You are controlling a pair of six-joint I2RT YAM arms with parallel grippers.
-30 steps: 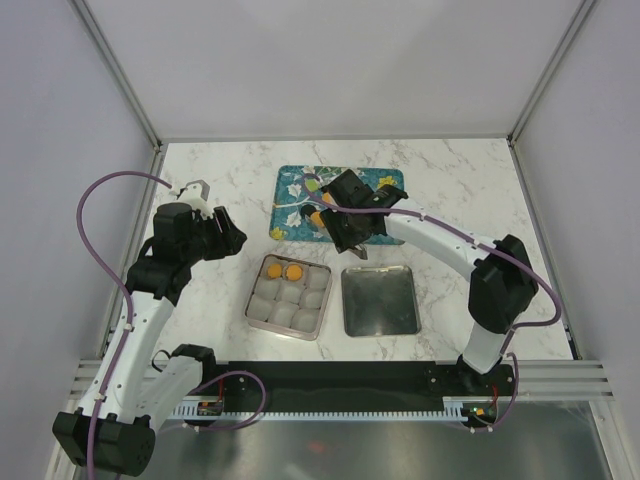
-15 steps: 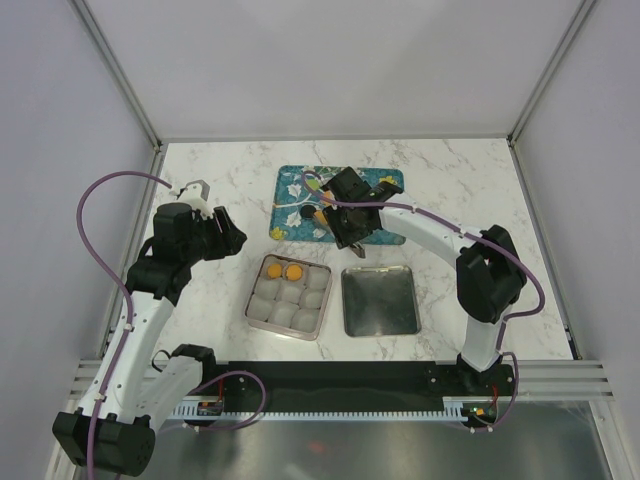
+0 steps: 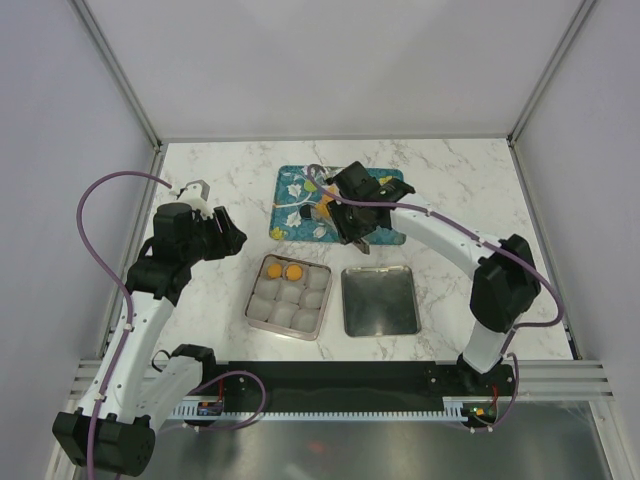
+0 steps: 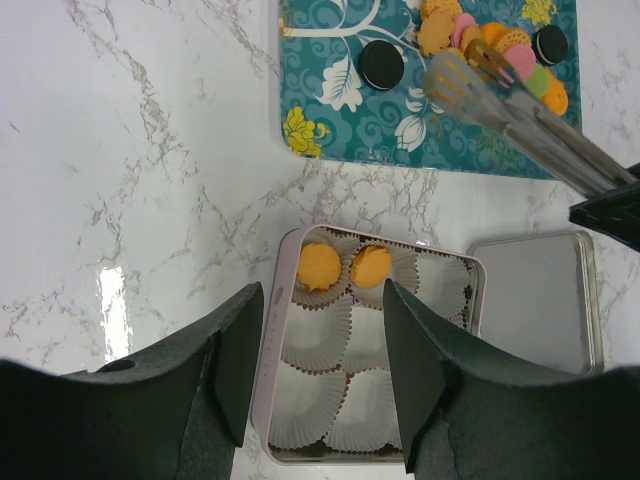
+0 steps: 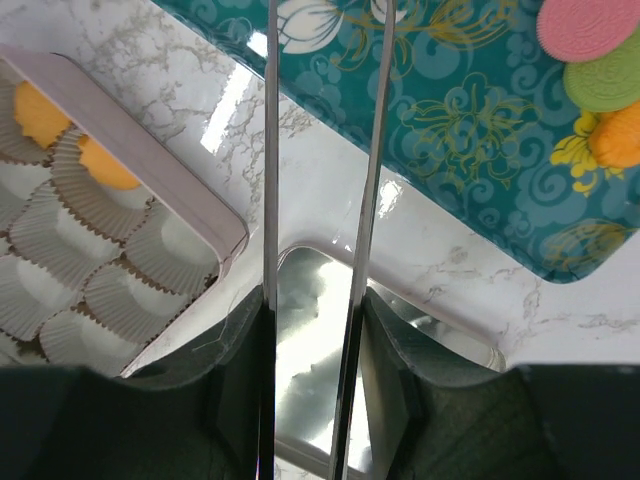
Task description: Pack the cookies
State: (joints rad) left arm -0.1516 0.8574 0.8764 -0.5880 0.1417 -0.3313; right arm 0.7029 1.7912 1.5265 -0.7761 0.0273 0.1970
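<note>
The cookies (image 4: 500, 55) lie in a heap on the teal tray (image 4: 330, 110), mostly orange with pink and green ones; two black ones (image 4: 380, 65) lie apart. Two orange cookies (image 4: 319, 267) sit in the far cups of the pink box (image 4: 272, 350). My right gripper (image 3: 352, 225) is shut on metal tongs (image 4: 520, 100), whose open tips hover at the heap's left edge. The tong arms (image 5: 268, 150) run between its fingers. My left gripper (image 3: 225, 240) is open and empty, above the table left of the box.
The box holds several empty white paper cups (image 4: 320, 335). A shiny metal lid (image 3: 380, 300) lies inside up, right of the box. Pink, green and orange cookies (image 5: 605, 80) show at the tray's edge in the right wrist view.
My right arm has swung a little right and turned, keeping the tongs over the tray near the cookie heap. The left arm and the box have not moved.
</note>
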